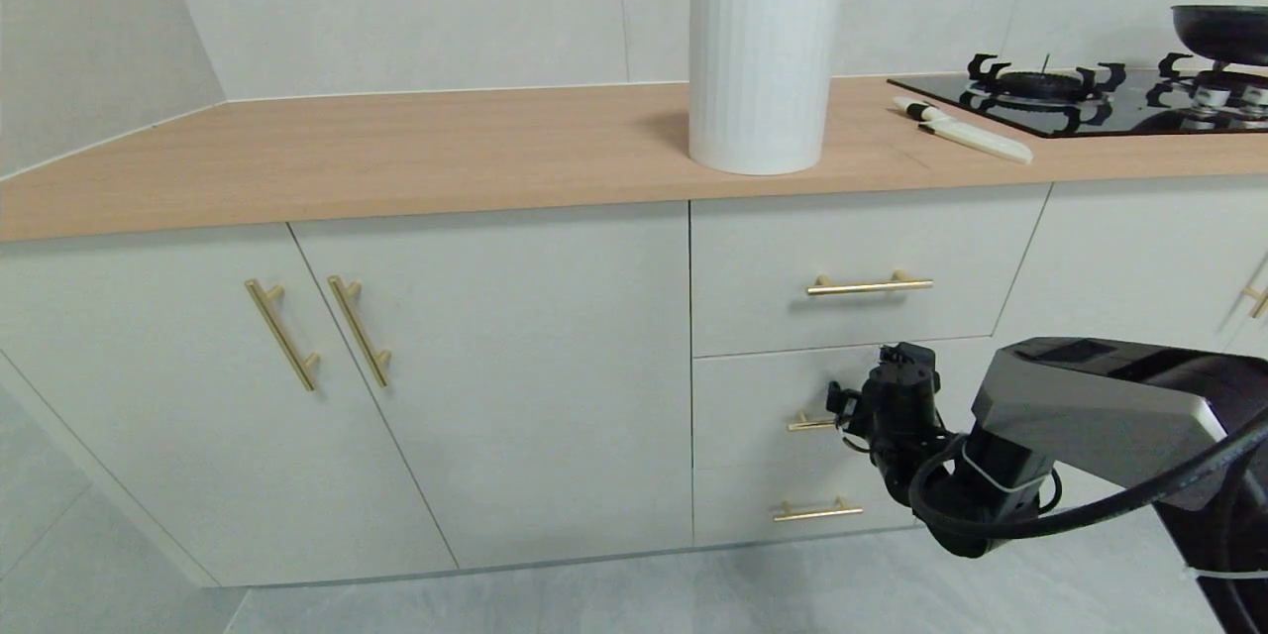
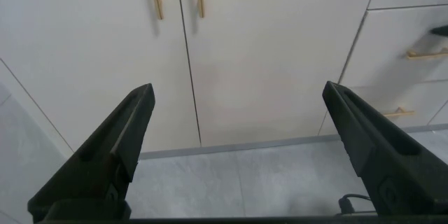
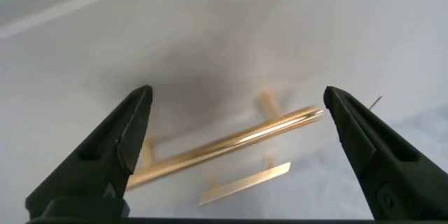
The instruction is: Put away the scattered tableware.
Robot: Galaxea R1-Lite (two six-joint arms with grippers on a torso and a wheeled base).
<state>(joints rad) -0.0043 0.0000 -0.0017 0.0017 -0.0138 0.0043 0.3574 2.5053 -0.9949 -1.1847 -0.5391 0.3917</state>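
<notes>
While the knife point(image 1: 961, 131) lay up on the counter point(image 1: 396, 158) beside the stove point(image 1: 1080, 104), at about one o'clock from my right gripper point(image 1: 844, 413) and well apart from it, the middle drawer handle point(image 1: 812, 423) sat just beside my fingertips at nine o'clock. My right fingers stood apart with nothing between them. The bar's long axis ran nine to three. Seen from the wrist, it lay nearly along the line from one finger to the other, not across it, so I judged the wrist would need rolling before the fingers could close over it. My left gripper point(image 2: 238, 94), also spread and empty, faced the foot of the double doors point(image 2: 266, 63). The right arm was plainly nearer, and I took that drawer to be the knife's home.
</notes>
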